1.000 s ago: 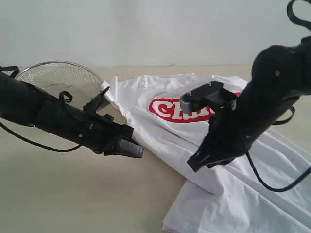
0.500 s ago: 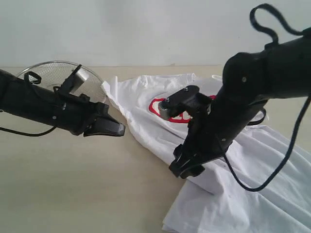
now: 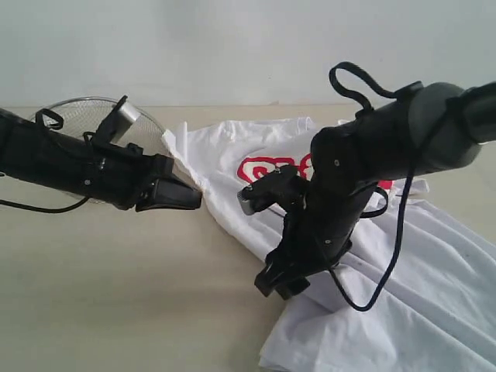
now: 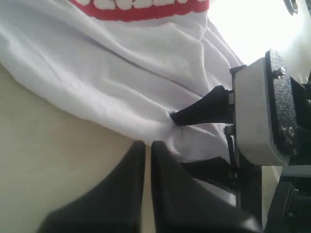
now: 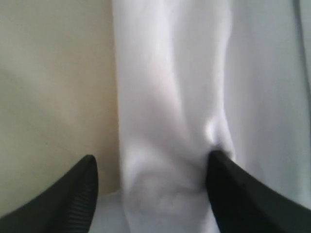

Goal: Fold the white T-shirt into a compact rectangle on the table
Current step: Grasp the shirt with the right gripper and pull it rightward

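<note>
Your right hand (image 3: 277, 280) dropped, spread wide, onto the near edge of the rumpled white red-lettered T-shirt (image 3: 434, 294) on the pale beige tabletop (image 3: 101, 294), ready to start folding, while your left hand (image 3: 184, 198) hung closed and empty.

A plain, pale grey-white wall (image 3: 232, 46) runs behind the scene, softly and evenly lit.

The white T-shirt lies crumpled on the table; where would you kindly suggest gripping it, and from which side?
Probably grip the raised fold along the white T-shirt's edge where it meets the table, coming from above: it stands up as a ridge, and the open right gripper straddles it.
</note>
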